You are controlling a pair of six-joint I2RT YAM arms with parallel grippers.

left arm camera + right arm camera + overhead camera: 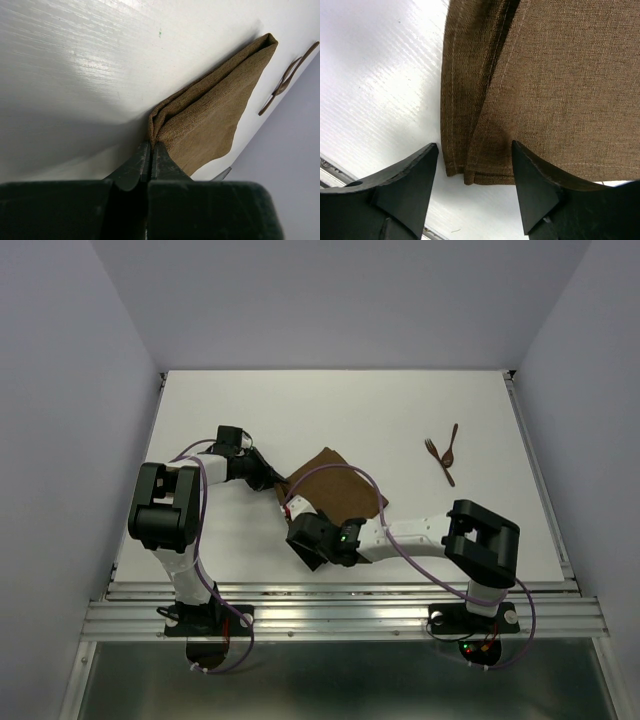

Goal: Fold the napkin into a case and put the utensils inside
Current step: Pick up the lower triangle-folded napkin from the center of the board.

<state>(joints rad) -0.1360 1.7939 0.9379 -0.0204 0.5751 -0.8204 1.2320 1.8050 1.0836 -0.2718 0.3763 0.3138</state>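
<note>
Napkin (335, 490) of dark brown folded cloth lies central on the white table (450, 530), long axis diagonal, one corner aimed at the far side. I see my left gripper (151, 147), reaching in low from the left, pinched on its left corner. My right gripper (475, 148), forearm bent leftward, straddles the near hem, jaws apart.

A white tabletop (300, 400) fills the middle of the overhead view, boxed in by plain, pale lavender-grey walls: a back wall (340, 300), a left wall (60, 390) and a right wall (595, 370). A slim metal side rail (542, 480) lines its right edge, and a wider band of ribbed aluminium rails (340, 612) crosses the near edge. Below them lies a dull grey-green surface (340, 680). The light is soft and even. In the wrist views, the tabletop's brushed grain carries a broad glossy sheen (75, 55).
</note>
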